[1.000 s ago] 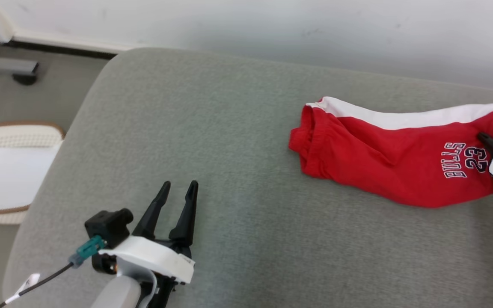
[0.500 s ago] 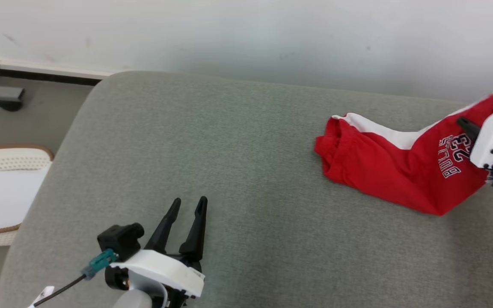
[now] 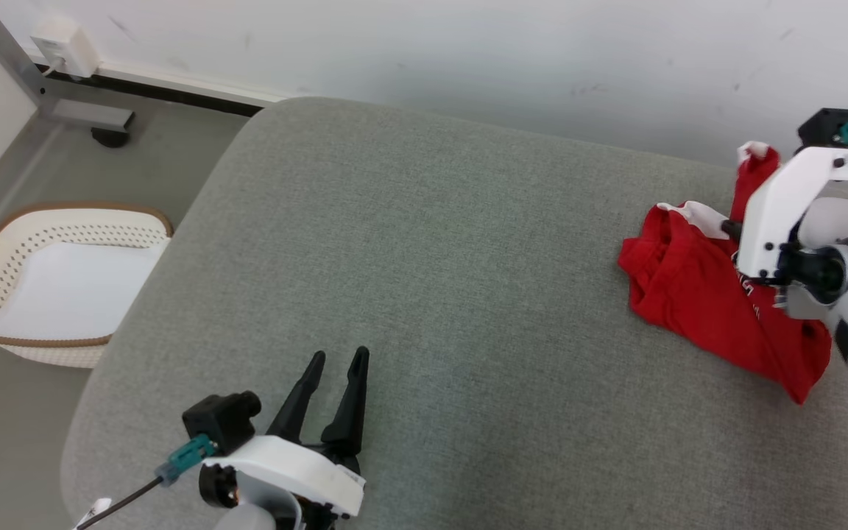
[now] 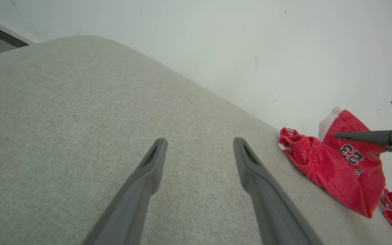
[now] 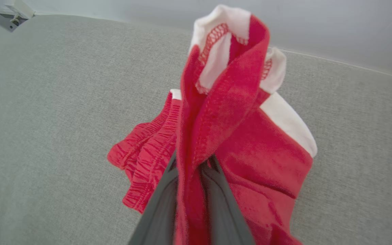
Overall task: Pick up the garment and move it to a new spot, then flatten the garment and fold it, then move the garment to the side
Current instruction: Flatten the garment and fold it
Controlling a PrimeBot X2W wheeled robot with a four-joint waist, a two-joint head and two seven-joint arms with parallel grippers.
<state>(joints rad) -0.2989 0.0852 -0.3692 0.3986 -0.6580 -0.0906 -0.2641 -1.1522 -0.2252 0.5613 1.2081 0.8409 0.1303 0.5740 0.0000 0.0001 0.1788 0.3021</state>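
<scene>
Shorts [image 3: 696, 294] hang pinched by a leg hem in the right pincer [image 5: 193, 166] over the right end of the cushion [image 3: 431, 258], waistband resting leftward toward the spread left pincer [image 3: 337, 357], well apart.

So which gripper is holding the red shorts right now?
The right gripper: its fingers pinch the red shorts, one end raised. The left gripper stands open over bare grey cushion, apart from them.

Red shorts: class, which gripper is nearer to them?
Right. The right gripper has its jaws closed on a fold of the red shorts; the left gripper hovers open over the grey cushion, far to their left.
</scene>
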